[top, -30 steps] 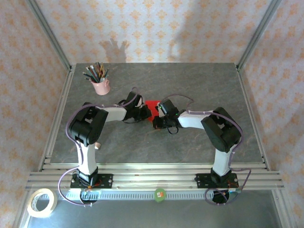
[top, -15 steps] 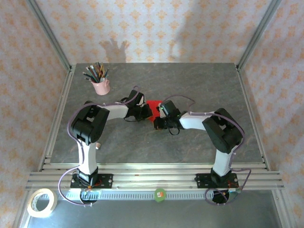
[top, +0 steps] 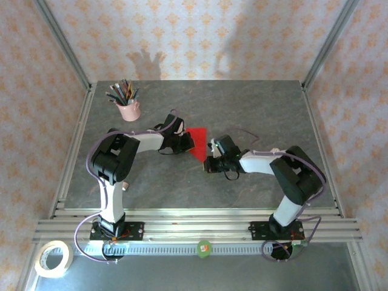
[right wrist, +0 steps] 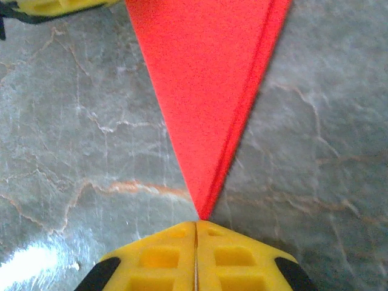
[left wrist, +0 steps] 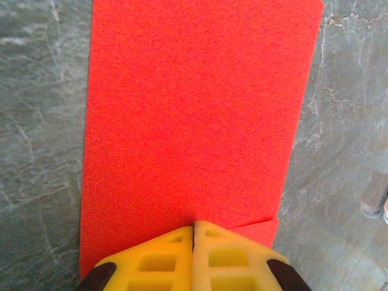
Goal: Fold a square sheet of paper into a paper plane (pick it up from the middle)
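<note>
Left claw point(left wrist: 194, 225), right claw point(right wrist: 196, 223) closed, touching paper plane point(top: 197, 142) ends.

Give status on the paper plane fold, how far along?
Partway: the paper plane lies flat on the table as a creased, pointed dart. In hand: left gripper, shut, at its wide end; right gripper, shut, at its tip. Left: likely the wing folds.
</note>
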